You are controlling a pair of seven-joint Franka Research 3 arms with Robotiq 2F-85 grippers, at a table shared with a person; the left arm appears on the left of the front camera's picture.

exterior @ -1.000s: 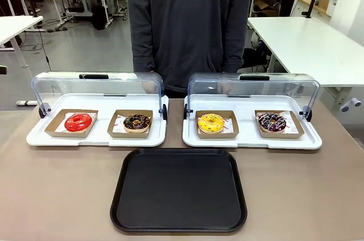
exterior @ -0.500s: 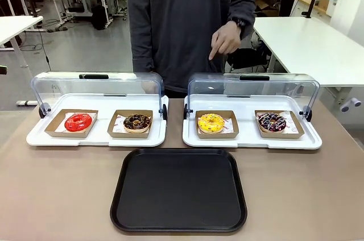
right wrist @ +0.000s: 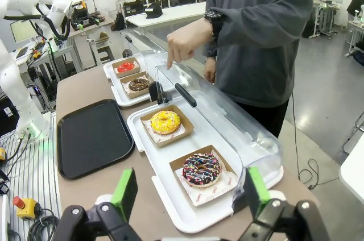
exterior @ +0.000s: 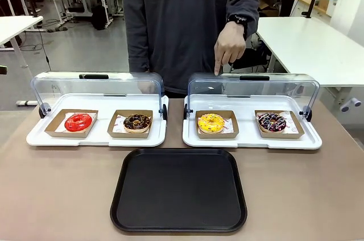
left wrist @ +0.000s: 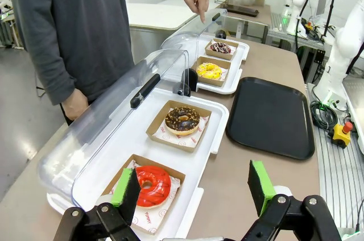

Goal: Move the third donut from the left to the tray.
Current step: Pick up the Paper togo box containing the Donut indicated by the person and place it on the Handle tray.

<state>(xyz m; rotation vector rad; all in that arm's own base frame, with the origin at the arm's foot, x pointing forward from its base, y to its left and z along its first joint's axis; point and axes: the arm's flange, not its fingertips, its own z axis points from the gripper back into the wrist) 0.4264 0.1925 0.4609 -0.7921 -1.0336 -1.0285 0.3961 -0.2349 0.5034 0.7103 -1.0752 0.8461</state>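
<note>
The third donut, yellow-glazed with small white sprinkles, lies in a brown cardboard holder on the right white tray; it also shows in the wrist views. The black tray lies in front of it, nearer me, with nothing on it. A person's hand points a finger down over the raised clear lid above the yellow donut. My left gripper is open, far from the donuts. My right gripper is open too, with nothing between its fingers.
A red donut and a chocolate donut sit on the left white tray. A dark sprinkled donut sits to the right of the yellow one. Both clear domed lids stand raised at the back.
The person's hand came up from the side, then lowered with a finger pointing down at the right lid above the yellow donut. The donuts and the tray stayed put.
</note>
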